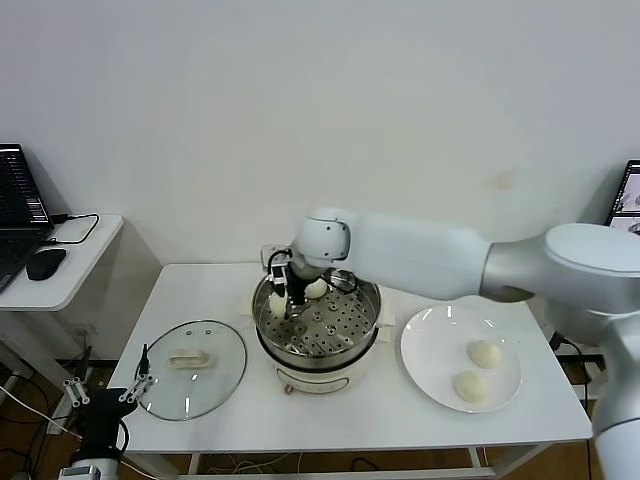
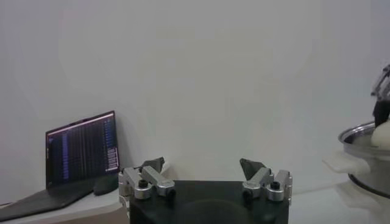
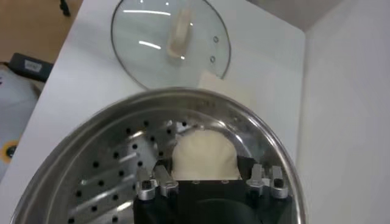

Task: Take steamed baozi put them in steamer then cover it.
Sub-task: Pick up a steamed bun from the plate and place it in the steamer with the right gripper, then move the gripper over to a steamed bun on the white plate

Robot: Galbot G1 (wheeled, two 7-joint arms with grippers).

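right gripper (image 1: 280, 303): inside the steamer (image 1: 350, 340), jaws around a baozi (image 3: 203, 155), releasing it low over the perforated floor
second baozi (image 1: 316, 289): in steamer, just beside the gripper
left to move: two baozi (image 1: 477, 372) on plate (image 1: 425, 350), well apart from gripper
cover (image 1: 192, 366): flat on table, not yet on
left gripper (image 2: 206, 178): parked, jaws wide open, empty
progress: roughly halfway

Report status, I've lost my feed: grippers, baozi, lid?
Right gripper in steamer, jaws around a baozi. Left gripper open, parked. Two baozi on plate. Cover on table; nothing blocking.
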